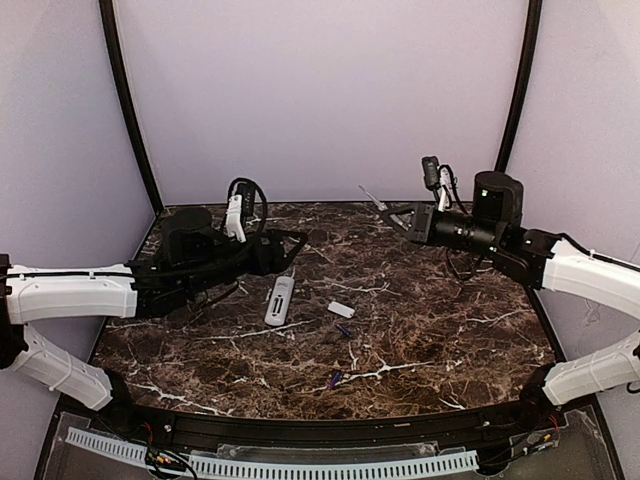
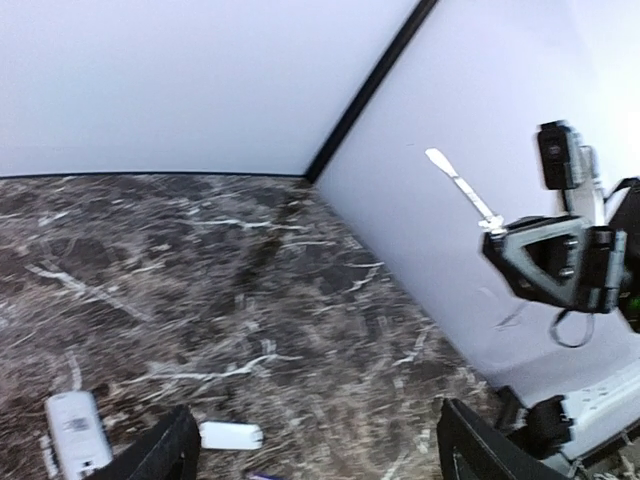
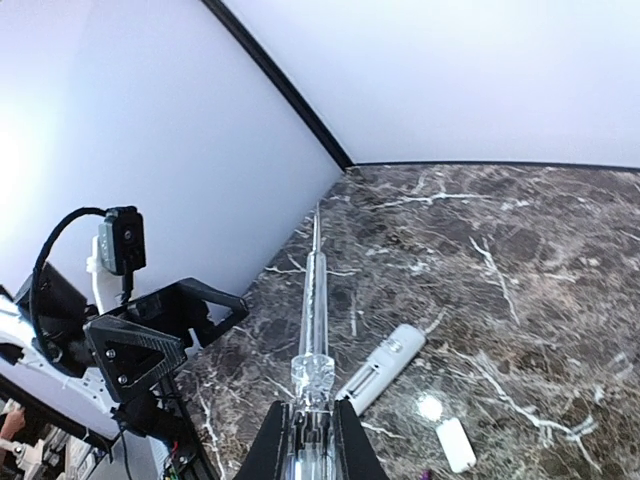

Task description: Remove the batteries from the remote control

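Note:
The white remote control (image 1: 279,299) lies flat on the marble table (image 1: 440,330), left of centre, with its compartment open; it also shows in the right wrist view (image 3: 385,368) and the left wrist view (image 2: 75,430). Two small blue-purple batteries lie loose on the table, one (image 1: 343,329) beside the remote and one (image 1: 336,379) nearer the front. My left gripper (image 1: 293,242) (image 2: 315,415) is open and empty, raised just behind the remote. My right gripper (image 1: 395,213) (image 3: 312,410) is shut on a clear slim pry tool (image 3: 315,300), held high at the back right.
A small white cover piece (image 1: 341,310) lies right of the remote, also in the left wrist view (image 2: 231,435) and the right wrist view (image 3: 455,444). Lilac walls close the back and sides. A black rail (image 1: 300,430) runs along the front edge.

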Controlling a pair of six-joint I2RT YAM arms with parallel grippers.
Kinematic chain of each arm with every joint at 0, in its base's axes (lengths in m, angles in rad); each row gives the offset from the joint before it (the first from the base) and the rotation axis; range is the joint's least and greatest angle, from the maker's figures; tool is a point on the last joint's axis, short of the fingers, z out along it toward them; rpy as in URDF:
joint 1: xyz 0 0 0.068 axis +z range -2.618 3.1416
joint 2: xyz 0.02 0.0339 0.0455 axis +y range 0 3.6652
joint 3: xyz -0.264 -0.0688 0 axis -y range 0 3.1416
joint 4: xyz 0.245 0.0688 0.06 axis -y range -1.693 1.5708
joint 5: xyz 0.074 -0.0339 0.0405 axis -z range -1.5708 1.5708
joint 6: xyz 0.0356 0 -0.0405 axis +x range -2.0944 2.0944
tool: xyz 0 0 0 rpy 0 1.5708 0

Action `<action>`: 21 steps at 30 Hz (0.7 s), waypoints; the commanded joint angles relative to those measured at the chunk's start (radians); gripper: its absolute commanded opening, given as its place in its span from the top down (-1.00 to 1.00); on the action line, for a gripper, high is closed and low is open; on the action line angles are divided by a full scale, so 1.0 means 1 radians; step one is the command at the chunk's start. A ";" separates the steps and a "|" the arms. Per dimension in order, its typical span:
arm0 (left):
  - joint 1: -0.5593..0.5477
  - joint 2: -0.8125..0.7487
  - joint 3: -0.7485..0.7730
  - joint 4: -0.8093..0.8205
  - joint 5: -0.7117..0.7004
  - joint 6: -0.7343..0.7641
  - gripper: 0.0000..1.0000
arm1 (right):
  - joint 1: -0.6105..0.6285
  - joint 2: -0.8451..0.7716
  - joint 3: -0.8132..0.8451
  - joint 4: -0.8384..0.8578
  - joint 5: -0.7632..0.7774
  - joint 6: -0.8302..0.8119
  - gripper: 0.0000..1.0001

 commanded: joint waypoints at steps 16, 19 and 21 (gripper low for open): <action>0.047 0.310 0.214 0.631 0.599 -0.318 -0.26 | 0.033 0.084 -0.060 0.519 -0.362 0.115 1.00; 0.048 0.333 0.238 0.652 0.596 -0.326 -0.15 | 0.042 0.093 -0.061 0.520 -0.366 0.109 1.00; 0.047 0.344 0.248 0.655 0.590 -0.328 -0.12 | 0.047 0.100 -0.061 0.521 -0.368 0.108 1.00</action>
